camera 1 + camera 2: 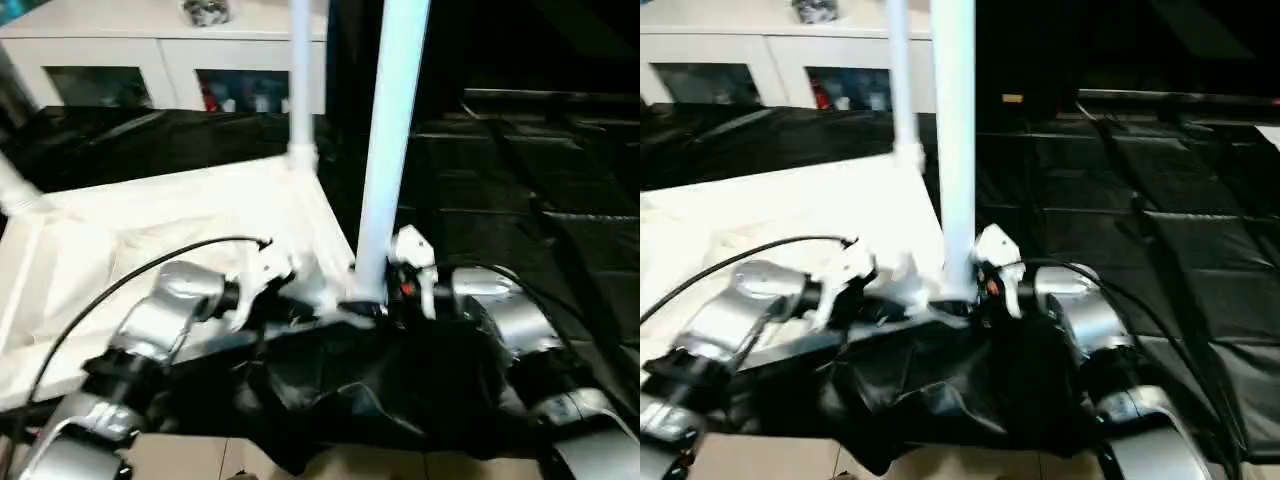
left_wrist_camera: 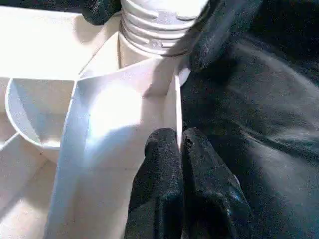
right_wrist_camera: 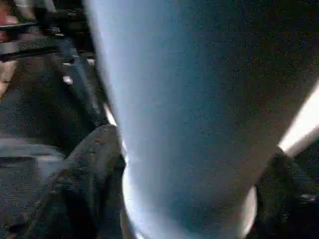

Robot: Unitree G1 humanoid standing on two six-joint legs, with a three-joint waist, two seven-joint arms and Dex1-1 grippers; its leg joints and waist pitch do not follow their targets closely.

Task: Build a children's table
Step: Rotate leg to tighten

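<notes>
Left fingers (image 2: 192, 184) pinch tabletop (image 2: 124, 114) rim — right fingers (image 3: 84, 174) straddle leg (image 3: 189, 114), grip unclear

— Floor condition?

— Covered in black padded mats (image 1: 540, 190) laid in panels, seams visible, glossy under overhead light. A bare pale strip of floor (image 1: 330, 462) shows at the near edge.

— Furniture?

— One white cabinet (image 1: 150, 50) against the far wall, with glass doors; coloured items sit behind the glass, too indistinct to identify. A small silvery object (image 1: 205, 12) rests on its top.

— Lighting?

— Bright on the cabinet side; the far right of the room is dark.
</notes>
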